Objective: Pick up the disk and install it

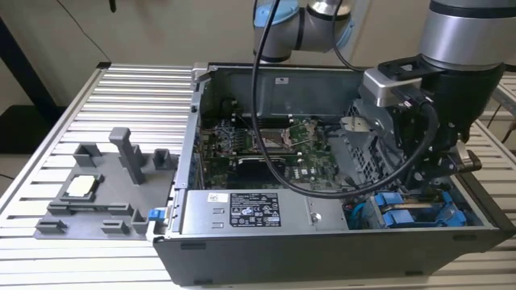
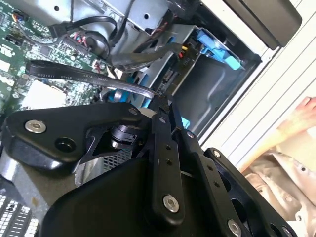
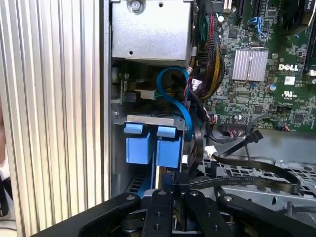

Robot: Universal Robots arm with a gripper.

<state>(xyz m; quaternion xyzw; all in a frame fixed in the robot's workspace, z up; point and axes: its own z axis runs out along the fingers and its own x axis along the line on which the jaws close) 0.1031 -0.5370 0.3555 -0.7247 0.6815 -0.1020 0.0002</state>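
Observation:
The disk [image 3: 169, 153] stands on edge in the drive cage [image 3: 118, 119] at the front corner of the open computer case [image 1: 322, 248], on the exterior view's right. Its bright blue carrier stands clear of my fingers. A near-identical blue-framed drive [image 3: 138, 145] sits right beside it in the cage. My gripper [image 3: 177, 190] reaches down into the cage and looks shut on the end of a flat black cable. In the second wrist view the gripper [image 2: 165, 111] has blue plastic showing on both sides of its tips. In the exterior view the gripper [image 1: 427, 184] hangs just above the blue carriers [image 1: 403, 216].
A long grey metal box with a sticker [image 1: 254, 211] lies beside the cage. A blue cable [image 3: 175, 94] and a flat black cable [image 3: 256, 180] loop close to the fingers. The motherboard [image 1: 266, 145] lies behind. A grey fixture [image 1: 96, 193] sits on the slatted table. A person's hand [image 2: 301, 116] is nearby.

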